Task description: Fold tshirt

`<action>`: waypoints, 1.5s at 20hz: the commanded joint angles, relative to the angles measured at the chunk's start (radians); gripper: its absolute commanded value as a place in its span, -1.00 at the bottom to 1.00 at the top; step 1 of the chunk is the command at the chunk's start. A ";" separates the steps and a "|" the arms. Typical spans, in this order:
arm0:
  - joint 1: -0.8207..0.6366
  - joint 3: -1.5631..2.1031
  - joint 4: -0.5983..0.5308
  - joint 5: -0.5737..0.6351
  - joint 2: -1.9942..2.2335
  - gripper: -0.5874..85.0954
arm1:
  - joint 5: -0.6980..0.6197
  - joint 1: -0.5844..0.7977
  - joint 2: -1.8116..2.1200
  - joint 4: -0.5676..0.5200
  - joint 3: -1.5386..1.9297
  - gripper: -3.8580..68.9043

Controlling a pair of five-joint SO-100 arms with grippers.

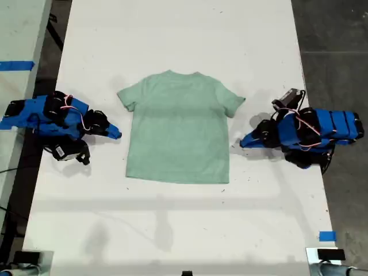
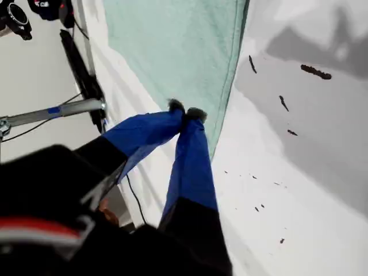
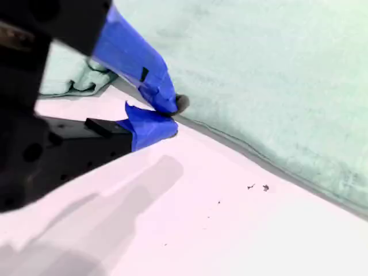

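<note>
The pale mint tshirt [image 1: 179, 129] lies spread flat in the middle of the white table [image 1: 172, 34], neck toward the exterior view's top. My first gripper [image 1: 241, 143] rests at the exterior view's right, shut and empty. Its tip is just off the shirt's side edge. In the first wrist view its fingers [image 2: 185, 112] meet in front of the tshirt [image 2: 178, 46], near a lower corner. My second gripper [image 1: 118, 135] sits at the exterior view's left, shut and empty, a little short of the other side edge. The second wrist view shows it [image 3: 172, 115] beside the tshirt [image 3: 276, 75], with a sleeve [image 3: 75, 77] just beyond.
A second table with blue tape [image 1: 16, 65] stands off the exterior view's left, and dark floor [image 1: 333, 34] lies to its right. A blue tape patch [image 1: 326, 236] marks the table's near corner at that view's right. Black stand legs [image 2: 80, 69] show past the table edge.
</note>
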 commanded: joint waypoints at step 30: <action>-0.704 -1.365 0.362 0.650 -1.351 -0.99 | -1.094 0.870 -1.382 0.413 -1.388 0.06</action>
